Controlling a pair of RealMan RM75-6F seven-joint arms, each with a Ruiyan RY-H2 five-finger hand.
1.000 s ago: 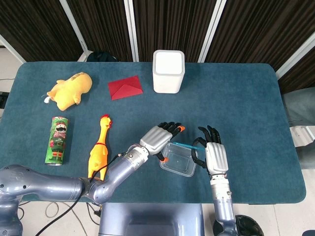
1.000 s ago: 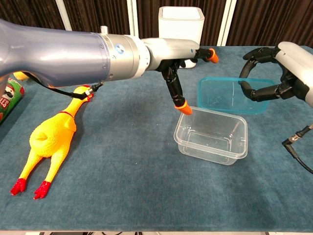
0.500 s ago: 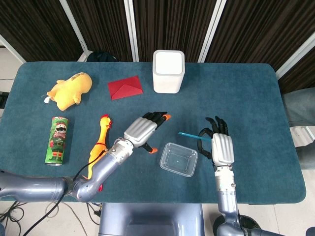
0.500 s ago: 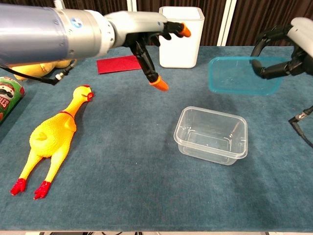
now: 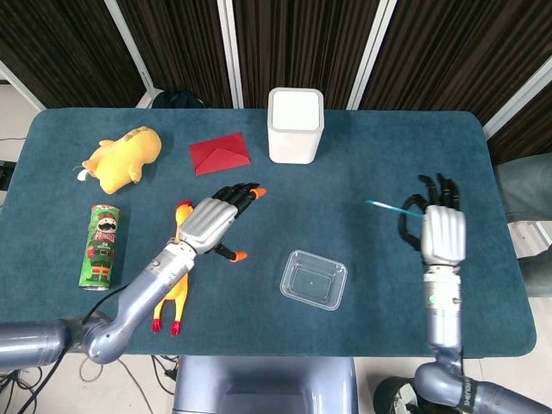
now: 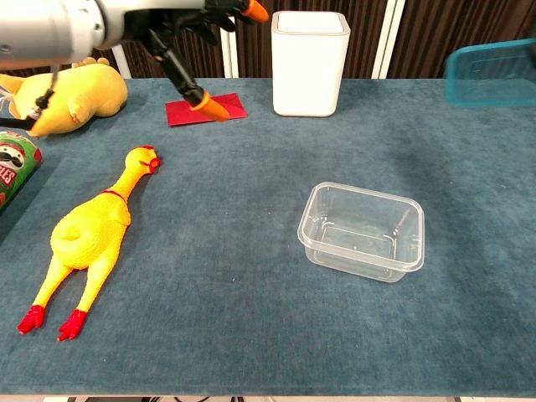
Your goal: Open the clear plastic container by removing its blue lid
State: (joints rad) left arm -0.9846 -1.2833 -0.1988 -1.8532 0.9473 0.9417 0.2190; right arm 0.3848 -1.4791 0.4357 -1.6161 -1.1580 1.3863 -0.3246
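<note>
The clear plastic container (image 5: 313,279) (image 6: 363,230) stands open-topped on the blue table, nothing touching it. My right hand (image 5: 435,226) hovers to its right and higher, holding the blue lid (image 5: 384,207) (image 6: 492,73) edge-on in the head view; in the chest view only the lid shows at the top right edge. My left hand (image 5: 217,220) (image 6: 194,25) is raised to the left of the container, fingers spread and holding nothing, above the rubber chicken.
A yellow rubber chicken (image 5: 172,278) (image 6: 84,238) lies left of the container. A white bin (image 5: 295,125) (image 6: 310,63) stands at the back, a red folded paper (image 5: 221,153) beside it. A yellow plush (image 5: 122,159) and a green chips can (image 5: 100,247) sit at far left.
My right hand carried the blue lid up and to the right, away from the container. My left hand drew back to the left, well off the container.
</note>
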